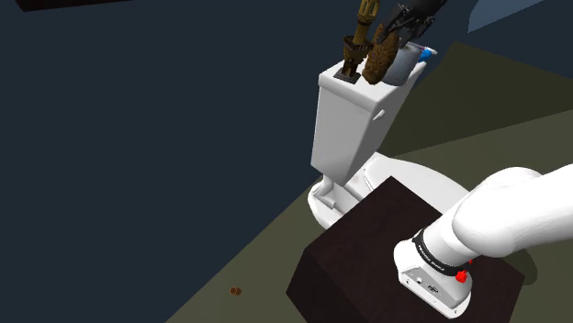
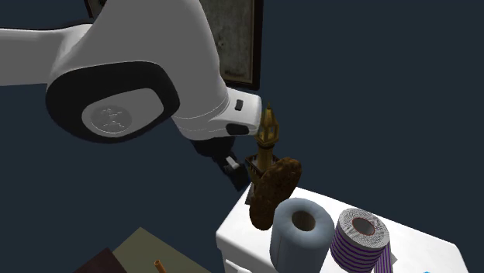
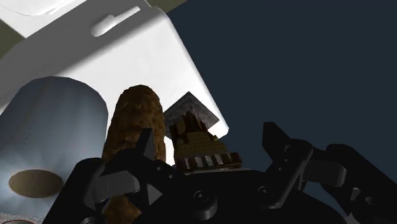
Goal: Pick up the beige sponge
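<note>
One coarse, mottled brown sponge (image 2: 273, 194), a long oval, stands on end on the white toilet tank lid (image 2: 423, 247), just beside a smooth grey paper roll (image 2: 301, 233) (a purple-striped roll (image 2: 358, 240) neighbours that). Your gripper (image 3: 210, 130) is spread wide: one finger (image 3: 150, 145) overlaps the sponge, and a tiered brown tower figurine (image 3: 197, 145) sits between the jaws.
</note>
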Available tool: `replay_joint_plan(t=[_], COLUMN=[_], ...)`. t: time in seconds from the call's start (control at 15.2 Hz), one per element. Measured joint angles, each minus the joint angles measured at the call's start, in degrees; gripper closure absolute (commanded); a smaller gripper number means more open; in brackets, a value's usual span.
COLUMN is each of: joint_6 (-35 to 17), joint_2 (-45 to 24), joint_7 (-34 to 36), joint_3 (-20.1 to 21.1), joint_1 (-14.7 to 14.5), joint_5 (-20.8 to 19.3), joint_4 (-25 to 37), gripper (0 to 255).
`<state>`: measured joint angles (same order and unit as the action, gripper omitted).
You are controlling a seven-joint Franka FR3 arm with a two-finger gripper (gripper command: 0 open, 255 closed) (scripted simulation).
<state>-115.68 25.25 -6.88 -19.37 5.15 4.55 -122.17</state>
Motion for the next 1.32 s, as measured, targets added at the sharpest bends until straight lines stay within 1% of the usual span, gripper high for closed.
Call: replay_joint_plan(t=[0.2,0.46,0.53,1.06,1.12,1.32], joint_6=[-2.3,-3.67,-4.33,-9.69,-9.84,-10.03], joint_2=[-3.79,-9.1,-9.71,-10.19,-10.15,-9.96], joint_7=[-2.47,-6.75,-7.35,-9.39,-9.4,-9.35], joint_3=[-2.71,-7.0,-7.5,-8.26,-8.24,-8.04], joint_1=[-0.12,-0.14,-0.13,-0.13,-0.13,-0.23], joint_5=[1.83,5.37,5.92,7.07,7.07,7.12], joint_4=[3.7,9.94,10.17,5.43,5.25,5.13], gripper=[0,0,0,0,255,255])
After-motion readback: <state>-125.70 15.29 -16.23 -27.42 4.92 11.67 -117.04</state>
